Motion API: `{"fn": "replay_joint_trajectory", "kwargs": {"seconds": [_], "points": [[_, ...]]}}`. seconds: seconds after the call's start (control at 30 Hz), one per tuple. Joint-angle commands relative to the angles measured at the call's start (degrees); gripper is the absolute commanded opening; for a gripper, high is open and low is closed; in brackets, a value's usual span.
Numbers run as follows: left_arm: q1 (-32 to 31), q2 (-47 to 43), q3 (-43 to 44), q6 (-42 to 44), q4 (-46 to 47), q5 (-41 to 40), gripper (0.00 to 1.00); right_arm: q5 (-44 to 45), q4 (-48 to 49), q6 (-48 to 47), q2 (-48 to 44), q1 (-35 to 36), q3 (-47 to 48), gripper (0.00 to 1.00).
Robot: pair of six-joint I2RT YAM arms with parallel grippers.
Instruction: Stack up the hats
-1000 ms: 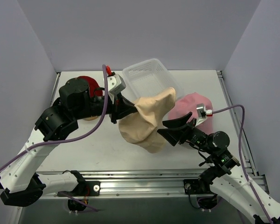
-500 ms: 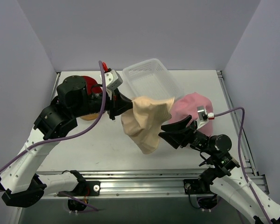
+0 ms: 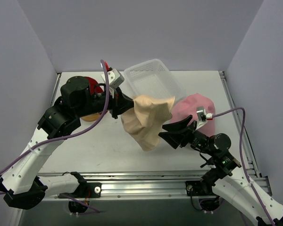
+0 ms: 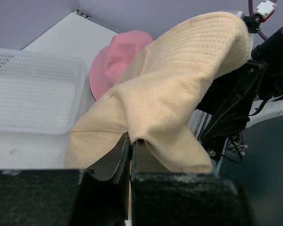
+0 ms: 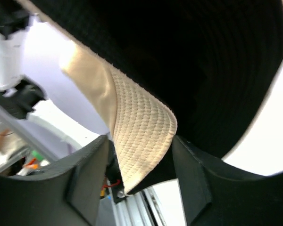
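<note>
Tan hat (image 3: 148, 120) is hung crumpled over the middle of the table (image 3: 99, 146), lifted off the surface, crown folded in, brim drooping toward the near edge. It is pinched at one crown fold by the left gripper (image 3: 131, 104), clenched tight on the fabric. In the left wrist view the cloth is seen squeezed flat between the two pads.

The right gripper (image 3: 170, 131) is set against the hat's right side, jaws released and spread. In the right wrist view a flap of brim lies between the two fingers, not nipped.

Pink hat (image 3: 191, 106) sits crown-up near the right edge, just behind the right gripper and partly hidden by the tan hat. This is judged the likely base of the stack. Red cap (image 3: 92, 84) is glimpsed at the left rear corner, mostly covered by the left arm. Basket (image 3: 153, 61) is tilted at the rear edge, middle.

Step judged: tan hat being opened out between two arms before being set on the pink hat.

To do it well:
- brim flap should be seated deep between the right fingers before closing, so that one layer only is caught
- the two grips should be drawn apart gently so the crown opens downward
- hat should be carried level over the pink crown, lowered and centred, and only then let go
- soft cloth is likely to slip or fold, and the basket rim should be avoided
</note>
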Motion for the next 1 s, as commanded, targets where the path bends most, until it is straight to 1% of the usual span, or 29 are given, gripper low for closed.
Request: {"fn": "replay_joint_trajectory", "kwargs": {"seconds": [0.0, 0.07, 0.1, 0.2, 0.37, 0.5, 0.63, 0.73, 0.77, 0.83, 0.87, 0.97], "points": [[0.49, -0.23, 0.11, -1.62, 4.78, -0.99, 0.02, 5.15, -2.87, -4.43, 2.16, -0.02, 3.97, 0.55], [0.58, -0.4, -0.06, -1.97, 5.48, -0.82, 0.02, 7.0, -3.85, -5.22, 3.13, -0.11, 4.24, 0.58], [0.75, -0.4, -0.07, -2.24, 5.58, -0.73, 0.02, 6.92, -3.33, -5.66, 3.74, -0.02, 4.15, 0.61], [0.93, -0.58, 0.02, -2.59, 5.75, -0.55, 0.02, 5.87, -0.53, -5.92, 5.15, -0.02, 3.18, 0.64], [1.11, -0.49, -0.06, -3.03, 6.19, -0.11, 0.02, 1.91, 5.01, -6.19, 7.44, -0.02, 3.0, 0.65], [1.37, -0.58, -0.42, -3.29, 6.54, 0.33, 0.02, 0.15, 5.46, -8.38, 8.5, -0.02, 4.5, 0.67], [1.81, -0.4, -0.86, -3.38, 6.89, 0.24, 0.02, -1.95, 7.3, -8.21, 8.32, -0.02, 5.38, 0.66], [2.34, -0.05, -1.03, -3.47, 6.72, -1.25, 0.02, -3.54, 11.52, -6.11, 7.88, -0.11, 4.68, 0.6], [2.42, 0.04, -1.03, -3.47, 6.54, -2.12, 0.02, -4.24, 12.66, -4.79, 7.79, -0.02, 4.33, 0.55], [2.69, 0.65, -0.95, -3.56, 5.93, -3.09, 0.02, -5.03, 15.47, -3.56, 7.35, -0.02, 3.45, 0.48], [2.69, 0.74, -0.86, -3.56, 5.67, -4.23, 0.02, -5.56, 17.22, -2.25, 6.74, -0.02, 3.1, 0.41], [2.86, 1.0, -0.77, -3.56, 4.88, -6.26, 0.02, -4.86, 17.85, -1.53, 5.16, -0.02, 2.22, 0.29]]}}
